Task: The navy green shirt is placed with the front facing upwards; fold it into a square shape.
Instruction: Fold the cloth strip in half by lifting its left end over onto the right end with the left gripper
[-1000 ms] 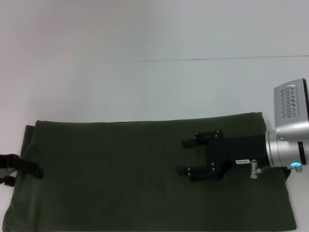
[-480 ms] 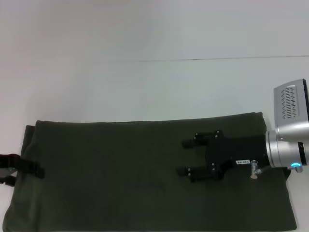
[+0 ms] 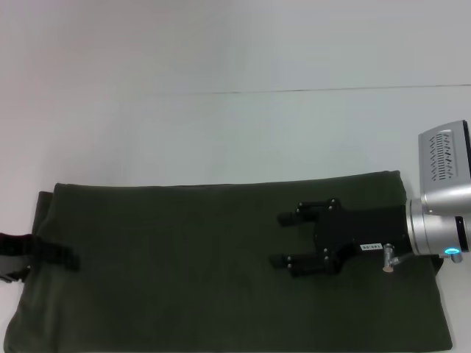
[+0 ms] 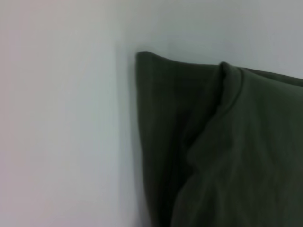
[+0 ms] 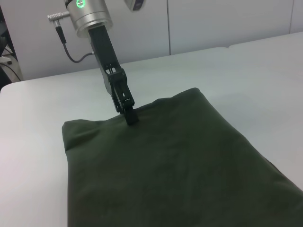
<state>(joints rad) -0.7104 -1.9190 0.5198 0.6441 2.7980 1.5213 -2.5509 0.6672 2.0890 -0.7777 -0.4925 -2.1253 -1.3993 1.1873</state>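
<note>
Right gripper [image 3: 278,239], black with a silver wrist, hangs over the right half of the large dark olive-green cotton shirt [image 3: 184,272], at about 3 o'clock in the head view. Its two fingers are spread apart and point toward 9 o'clock, with nothing between them.

Left gripper [image 3: 70,259] is at 9 o'clock, at the left short edge of the shirt. In the right wrist view its dark fingers [image 5: 130,113] come down onto this edge, and they look pressed together on the fabric, but the contact itself is hard to see.

The shirt lies flat on the white surface [image 3: 221,132], folded into a long band that runs from 9 to 3 o'clock. No print shows on the upper side. In the left wrist view one corner of the shirt [image 4: 156,71] shows a raised fold beside it.
</note>
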